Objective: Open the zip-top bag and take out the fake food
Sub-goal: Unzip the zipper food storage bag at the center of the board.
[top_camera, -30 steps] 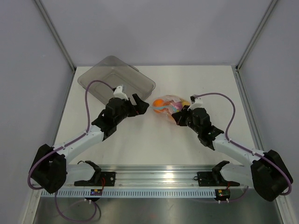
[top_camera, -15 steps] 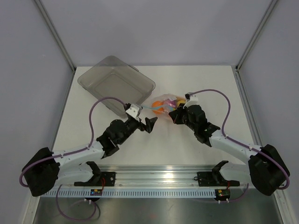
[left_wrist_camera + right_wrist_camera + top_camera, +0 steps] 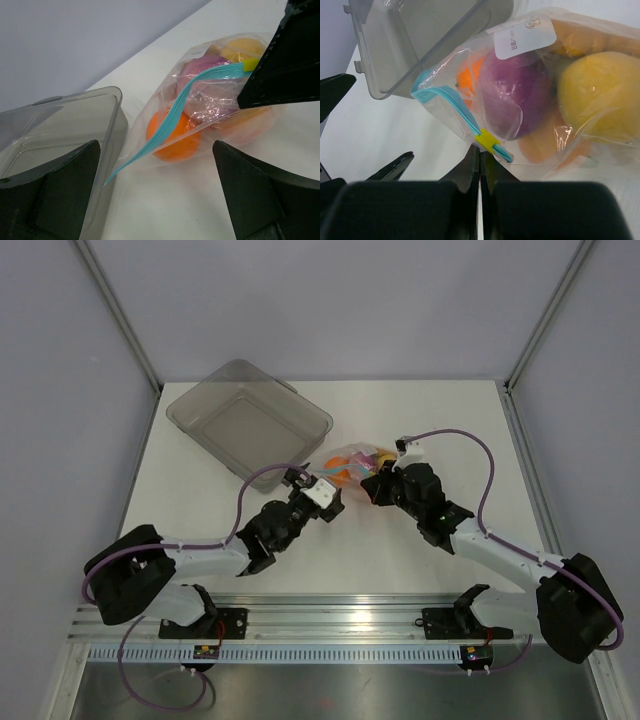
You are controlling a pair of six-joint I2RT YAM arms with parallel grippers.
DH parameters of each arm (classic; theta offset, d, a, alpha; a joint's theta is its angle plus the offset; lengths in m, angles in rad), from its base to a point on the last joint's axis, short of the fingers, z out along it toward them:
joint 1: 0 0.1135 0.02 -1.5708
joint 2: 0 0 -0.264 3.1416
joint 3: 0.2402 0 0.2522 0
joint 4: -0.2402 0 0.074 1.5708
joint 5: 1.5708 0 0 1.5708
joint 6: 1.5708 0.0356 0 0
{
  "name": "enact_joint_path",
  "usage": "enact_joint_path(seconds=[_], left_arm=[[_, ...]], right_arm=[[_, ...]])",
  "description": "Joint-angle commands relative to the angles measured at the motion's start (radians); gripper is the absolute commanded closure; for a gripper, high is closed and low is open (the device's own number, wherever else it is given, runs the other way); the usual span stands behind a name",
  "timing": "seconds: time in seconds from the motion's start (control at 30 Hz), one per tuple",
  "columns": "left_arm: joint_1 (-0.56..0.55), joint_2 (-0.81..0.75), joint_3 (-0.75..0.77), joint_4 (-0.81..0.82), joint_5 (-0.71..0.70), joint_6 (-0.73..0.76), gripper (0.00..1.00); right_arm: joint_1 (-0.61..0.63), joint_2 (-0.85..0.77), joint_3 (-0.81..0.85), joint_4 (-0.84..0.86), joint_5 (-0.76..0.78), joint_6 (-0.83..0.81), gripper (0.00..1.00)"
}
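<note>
Now, with the right pincer (image 3: 480,152) pinching the bag (image 3: 525,35) at its yellow tab (image 3: 487,140), we are aiming the spread left pincer (image 3: 155,150) at the free end of the zip strip (image 3: 172,120).

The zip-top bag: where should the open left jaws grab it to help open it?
The teal zip strip, at its free end nearest the grey tray. Come from the robot's left: the strip sticks out clear of the fake food there, and the right jaws pinch the yellow slider end.
</note>
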Motion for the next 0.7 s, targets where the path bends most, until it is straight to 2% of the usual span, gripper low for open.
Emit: enact_joint_path(seconds=[0.0,0.17,0.33,0.47,0.67], left_arm=[[0.002,0.035,0.061,0.114,-0.047,0.054,0.01],[0.039,0.066,0.078,0.115,-0.018,0.014,0.01],[0.134,0.055,0.072,0.117,0.123,-0.130,0.02],[0.135,0.063,0.075,0.112,0.173,-0.118,0.05],[0.148,0.066,0.087,0.071,0.328,-0.144,0.10]], right_arm=[[0.010,-0.037,0.057,-0.007,-0.031,-0.031,0.99],[0.012,-0.051,0.063,-0.024,-0.031,-0.057,0.99],[0.012,-0.063,0.059,-0.021,-0.031,-0.094,1.00],[0.012,-0.059,0.062,-0.021,-0.067,-0.106,1.00],[0.012,-0.060,0.072,-0.044,-0.072,-0.120,1.00]])
